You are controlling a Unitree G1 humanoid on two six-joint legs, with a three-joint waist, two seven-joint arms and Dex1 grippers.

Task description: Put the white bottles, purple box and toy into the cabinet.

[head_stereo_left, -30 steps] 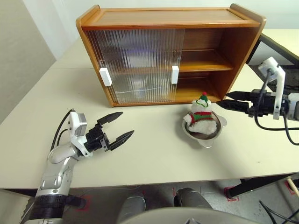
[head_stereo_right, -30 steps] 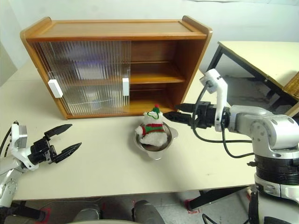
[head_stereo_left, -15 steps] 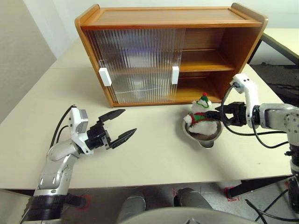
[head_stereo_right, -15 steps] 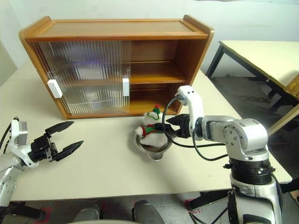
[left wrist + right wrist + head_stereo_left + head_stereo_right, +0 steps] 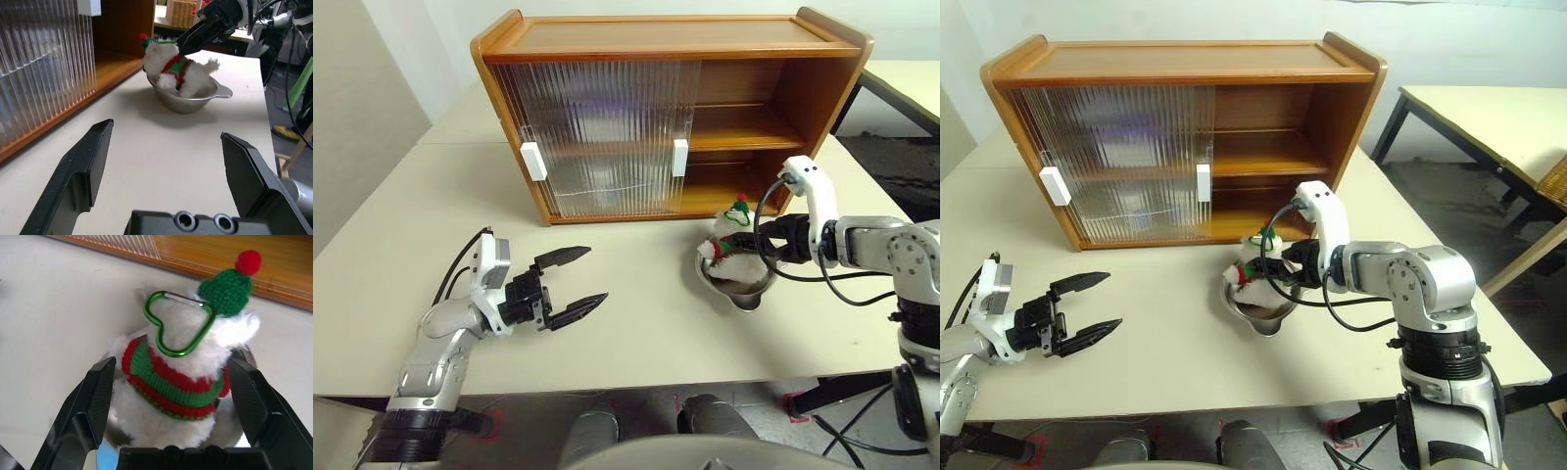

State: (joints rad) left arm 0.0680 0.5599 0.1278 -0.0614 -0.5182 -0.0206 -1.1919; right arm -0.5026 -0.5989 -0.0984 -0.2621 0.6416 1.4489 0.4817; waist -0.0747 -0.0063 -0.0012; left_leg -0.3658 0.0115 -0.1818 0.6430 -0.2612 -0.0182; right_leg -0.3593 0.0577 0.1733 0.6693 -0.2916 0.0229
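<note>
The toy (image 5: pixel 181 377), a white plush figure with a red-and-green scarf and a green hat, sits in a steel bowl (image 5: pixel 744 292) in front of the cabinet's open right half. My right gripper (image 5: pixel 171 364) is open, with one black finger on each side of the toy's body, and a green heart-shaped clip lies on the toy's head. My left gripper (image 5: pixel 591 276) is open and empty, low over the table to the left, pointing towards the bowl. The cabinet (image 5: pixel 656 39) has its ribbed doors slid over its left half. The white bottles and purple box are hidden; only vague shapes show behind the doors.
The cabinet's right shelves (image 5: pixel 744 132) stand open and bare. The table's front edge (image 5: pixel 636 377) runs close below both arms. A second table (image 5: pixel 1489 117) and a wicker basket (image 5: pixel 1555 181) stand to the right across a gap of floor.
My right gripper has swung left and down from beside the cabinet to the bowl, and its open fingers now straddle the toy. My left gripper has drifted slightly right.
</note>
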